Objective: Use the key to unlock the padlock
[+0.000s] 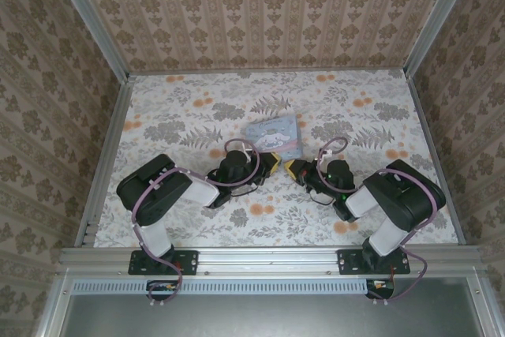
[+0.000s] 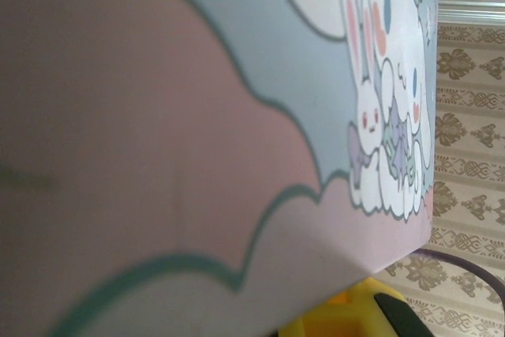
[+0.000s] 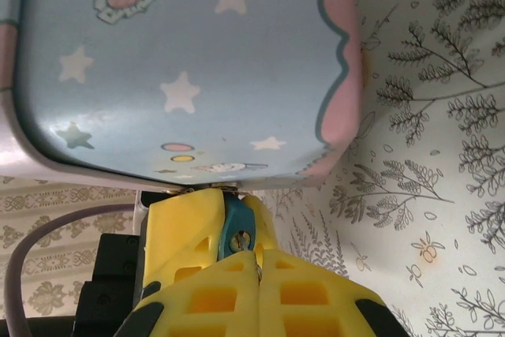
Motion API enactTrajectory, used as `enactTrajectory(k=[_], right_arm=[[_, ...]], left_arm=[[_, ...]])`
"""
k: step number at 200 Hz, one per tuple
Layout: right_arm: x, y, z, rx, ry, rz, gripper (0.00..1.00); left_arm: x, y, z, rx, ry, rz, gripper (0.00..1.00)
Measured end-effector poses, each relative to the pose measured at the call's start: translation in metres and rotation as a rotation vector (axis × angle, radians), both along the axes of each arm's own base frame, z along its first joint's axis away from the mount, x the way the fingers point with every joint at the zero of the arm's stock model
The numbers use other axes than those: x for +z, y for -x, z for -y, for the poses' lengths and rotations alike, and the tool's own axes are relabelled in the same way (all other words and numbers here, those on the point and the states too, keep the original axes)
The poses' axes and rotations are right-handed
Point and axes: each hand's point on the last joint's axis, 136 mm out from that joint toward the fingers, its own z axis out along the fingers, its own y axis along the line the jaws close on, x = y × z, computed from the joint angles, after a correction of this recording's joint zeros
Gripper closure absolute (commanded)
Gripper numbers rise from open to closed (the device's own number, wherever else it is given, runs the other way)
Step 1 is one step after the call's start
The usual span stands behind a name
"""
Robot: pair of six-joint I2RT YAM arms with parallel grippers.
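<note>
Records a pale-blue rectangular metal tin [image 1: 272, 133], printed with cartoon rabbits, stars and pink clouds, sitting near the middle of the floral-patterned worktop [image 1: 173, 116], slightly toward the far edge and at a slant to it. Finds both arms reaching in from the near edge and meeting just beside the tin's near side, yellow fingertips close together. Places the left gripper [image 1: 274, 165] at the tin's near edge, left of the meeting point, and the right gripper [image 1: 294, 170] directly opposite, right of it. Locates, in the right wrist view, the small dark-blue metal padlock [image 3: 235, 230] hard against the rim of the tin [image 3: 189, 76], brass-coloured keyhole facing the camera. Notes the left gripper clenched on the padlock, yellow fingers [image 3: 185, 230] pressing its body from either side, black housing [image 3: 118, 274] behind them. Notes the right gripper [image 3: 258, 262] clenched as well, fingers pressed together just below the padlock, with a small metallic tip [image 3: 258, 271] at the seam between them, too small to identify. Registers, in the left wrist view, the tin's printed face [image 2: 237, 116] very close to the lens and blurred, with a yellow finger [image 2: 347, 317] just below its lower corner.
</note>
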Motion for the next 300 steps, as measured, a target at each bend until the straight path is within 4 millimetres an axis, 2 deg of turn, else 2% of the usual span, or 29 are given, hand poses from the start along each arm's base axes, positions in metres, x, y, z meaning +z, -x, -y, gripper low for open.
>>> enactTrajectory(k=[45,100,186,267,300], right_arm=[[0.008,-0.003,0.000,0.040,-0.019,0.017,1.00],[0.010,-0.004,-0.002,0.044,-0.023,0.019,1.00],[0.014,-0.016,-0.007,0.032,-0.037,0.008,1.00],[0.009,-0.015,-0.006,0.115,0.234,0.118,1.00],[0.007,-0.014,-0.006,0.133,0.278,0.149,1.00]], left_arm=[[0.008,-0.002,0.001,0.003,0.026,0.022,1.00],[0.010,-0.003,0.001,0.009,0.032,0.028,1.00],[0.013,-0.013,-0.003,0.071,0.040,0.046,1.00],[0.007,-0.012,-0.002,0.066,0.032,0.038,1.00],[0.004,-0.012,-0.002,0.065,0.026,0.033,1.00]])
